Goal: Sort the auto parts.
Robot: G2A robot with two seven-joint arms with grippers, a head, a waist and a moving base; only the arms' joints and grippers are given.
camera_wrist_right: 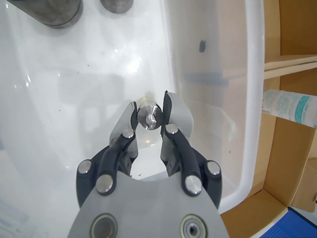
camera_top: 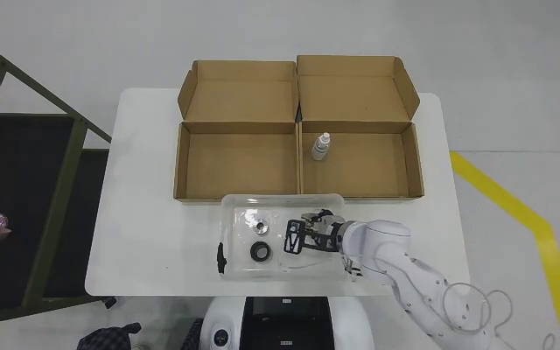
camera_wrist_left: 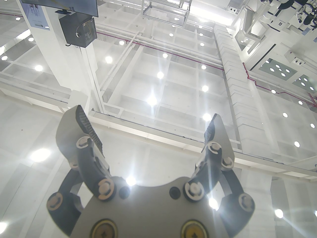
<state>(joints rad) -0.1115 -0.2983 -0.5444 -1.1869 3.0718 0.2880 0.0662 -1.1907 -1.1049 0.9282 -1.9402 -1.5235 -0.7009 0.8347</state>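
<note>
My right claw (camera_wrist_right: 148, 112) is pinched narrow on the small steel cylinder (camera_wrist_right: 147, 121) inside the clear bin (camera_top: 280, 197) at lower centre of the top view, and, held by the tips alone, its smooth round side could, I reckon, slip and drop on lifting.

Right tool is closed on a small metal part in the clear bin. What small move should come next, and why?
Probably a straight lift. The right tool pinches the small metal part low inside the clear bin, close to its wall, so it should clear the rim before moving sideways.
</note>
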